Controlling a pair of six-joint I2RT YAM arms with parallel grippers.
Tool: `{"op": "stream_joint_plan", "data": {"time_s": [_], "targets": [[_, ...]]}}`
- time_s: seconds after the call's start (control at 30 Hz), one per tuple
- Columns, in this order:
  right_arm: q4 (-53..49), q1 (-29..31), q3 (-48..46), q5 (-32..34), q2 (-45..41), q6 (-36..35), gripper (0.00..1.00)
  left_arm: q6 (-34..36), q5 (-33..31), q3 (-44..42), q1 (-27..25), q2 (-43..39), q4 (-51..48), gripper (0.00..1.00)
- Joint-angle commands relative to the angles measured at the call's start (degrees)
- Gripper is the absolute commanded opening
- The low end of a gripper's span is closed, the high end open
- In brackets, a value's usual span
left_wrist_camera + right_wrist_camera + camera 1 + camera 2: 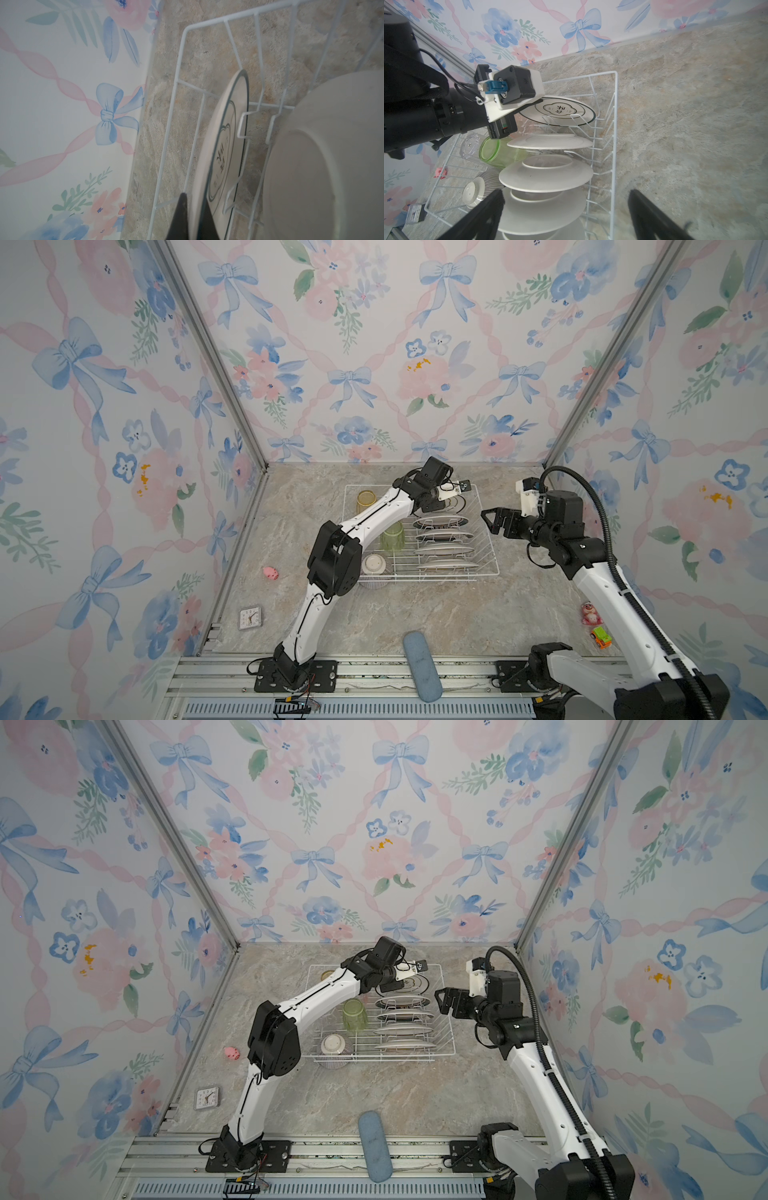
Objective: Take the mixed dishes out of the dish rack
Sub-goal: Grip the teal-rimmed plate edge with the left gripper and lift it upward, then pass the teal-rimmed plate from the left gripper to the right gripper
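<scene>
Five white round plates: they stand on edge in a row between the prongs, along the right half of the white wire dish rack [615, 87] on the marbled bench [415, 614].
Far plate [562, 110]: it is last in the row at the back of the rack, leaning, with its printed face towards us.
Left gripper [195, 220]: it is clamped on the far plate's rim, one finger on each face.
Right gripper [491, 521]: its jaws are wide apart and hold nothing. It hovers just beside the rack's right wall.
Key relation: the far plate's face runs across the rack, with prongs in front of it. We judge it must rise along its own plane before any sideways move. The left arm has it, and the right is nearer the other four.
Other dishes: a yellow translucent tumbler [365, 501], a green translucent tumbler [392, 536] and an upturned striped bowl with a white foot [374, 568] fill the rack's left half.
Views: only the left wrist view shows us the pinch, which the wrist covers in both top views. The right wrist view alone shows a clear tumbler [470, 146]. A pink tumbler is partly hidden behind the left gripper.
</scene>
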Motion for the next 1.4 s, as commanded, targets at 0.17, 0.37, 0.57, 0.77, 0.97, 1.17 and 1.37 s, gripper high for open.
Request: {"op": "stream_joint_plan", "data": {"time_s": [0.17, 0.37, 0.57, 0.77, 0.97, 1.17, 1.37], "targets": [[0.27, 0.66, -1.21, 0.62, -1.90, 1.06, 0.96, -1.16, -3.12, 3.63, -1.02, 1.03, -0.72, 0.00], [0.71, 0.66, -1.95, 0.84, -2.96, 1.47, 0.95, -2.31, -4.74, 5.69, -1.21, -0.88, -0.31, 0.00], [1.58, 0.66, -2.79, 0.97, -3.47, 2.19, 0.94, -4.18, -4.91, 6.33, -1.20, -3.65, 0.41, 0.00], [2.79, 0.66, -3.40, 1.71, -3.58, 2.27, 0.93, -7.86, -4.25, 6.54, -0.61, -7.35, 0.29, 0.00], [4.88, 0.58, -4.25, 1.76, -3.10, 2.86, 0.93, -10.86, -3.12, 6.89, -0.20, -11.24, 0.47, 0.00], [11.33, -2.18, -6.54, -4.71, -3.03, 5.17, 0.84, -19.52, 5.03, 6.99, 2.30, -15.90, 0.25, 0.00], [30.59, -8.56, -14.31, -21.71, -1.36, 16.37, 0.68, -32.86, 22.13, 0.58, 7.56, -22.46, 0.33, 0.00]]}}
